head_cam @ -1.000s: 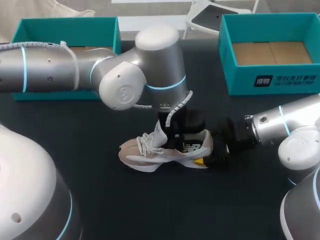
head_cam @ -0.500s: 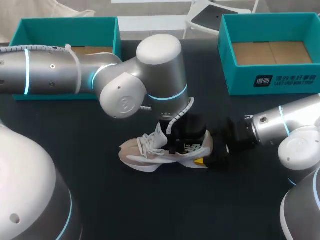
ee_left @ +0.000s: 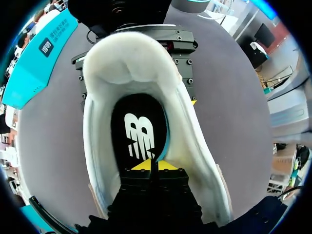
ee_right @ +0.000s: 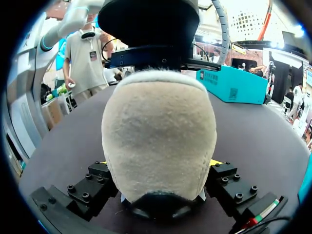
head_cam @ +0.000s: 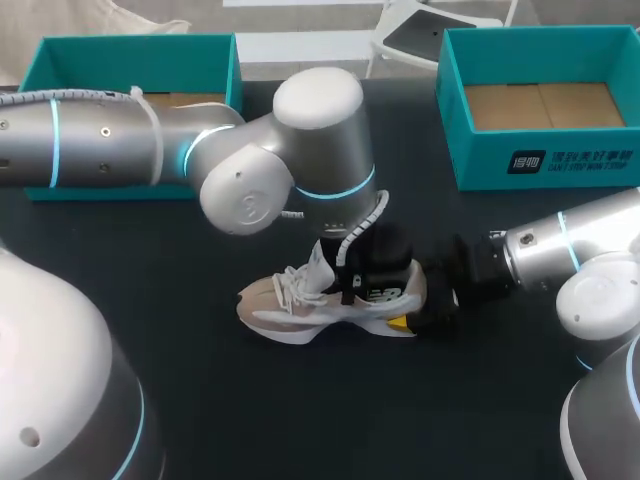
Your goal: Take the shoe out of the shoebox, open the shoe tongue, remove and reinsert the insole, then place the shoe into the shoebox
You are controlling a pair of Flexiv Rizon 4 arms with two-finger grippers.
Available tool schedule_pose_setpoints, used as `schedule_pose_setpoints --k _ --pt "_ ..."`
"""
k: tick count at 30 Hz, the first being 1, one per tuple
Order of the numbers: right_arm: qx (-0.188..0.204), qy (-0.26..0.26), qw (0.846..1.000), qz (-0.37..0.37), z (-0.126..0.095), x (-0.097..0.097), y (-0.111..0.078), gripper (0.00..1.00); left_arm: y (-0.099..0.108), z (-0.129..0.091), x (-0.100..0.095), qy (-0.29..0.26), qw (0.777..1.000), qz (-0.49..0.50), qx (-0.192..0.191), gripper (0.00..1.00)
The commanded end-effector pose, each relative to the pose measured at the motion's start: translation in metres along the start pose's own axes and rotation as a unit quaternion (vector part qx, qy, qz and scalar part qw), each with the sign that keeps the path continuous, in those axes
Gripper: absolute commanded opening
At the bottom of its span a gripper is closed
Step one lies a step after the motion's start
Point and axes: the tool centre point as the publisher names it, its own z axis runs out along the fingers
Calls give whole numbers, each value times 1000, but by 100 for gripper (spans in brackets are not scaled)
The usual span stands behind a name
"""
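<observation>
A beige and white shoe [head_cam: 300, 300] stands upright on the dark table, toe toward my left side. My left gripper [head_cam: 362, 272] reaches down into its opening. In the left wrist view the yellow tips [ee_left: 152, 165] are pinched together on the black insole [ee_left: 139, 124] with its white logo, inside the padded collar [ee_left: 131, 53]. My right gripper [head_cam: 435, 298] holds the shoe from behind. In the right wrist view the fuzzy heel [ee_right: 158, 122] fills the gap between the fingers [ee_right: 95, 178], which press on both its sides.
An open teal shoebox [head_cam: 540, 165] with a brown cardboard bottom stands at the back right. A second teal box [head_cam: 130, 48] sits at the back left, partly behind my left arm. Bare dark table [head_cam: 330, 410] lies in front of the shoe.
My left gripper moved a little to the right and down into the shoe, then its fingers closed on the insole. The right arm and the shoe stayed put.
</observation>
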Motion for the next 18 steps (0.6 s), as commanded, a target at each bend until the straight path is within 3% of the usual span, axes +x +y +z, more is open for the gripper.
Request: schedule_pose_setpoints --k 1,18 --pt "2 -1 1000 0 2 0 0 0 2 -11 -8 43 999 -8 5 0" --pt "2 -1 1000 0 2 0 0 0 8 -58 -5 101 994 -30 14 0"
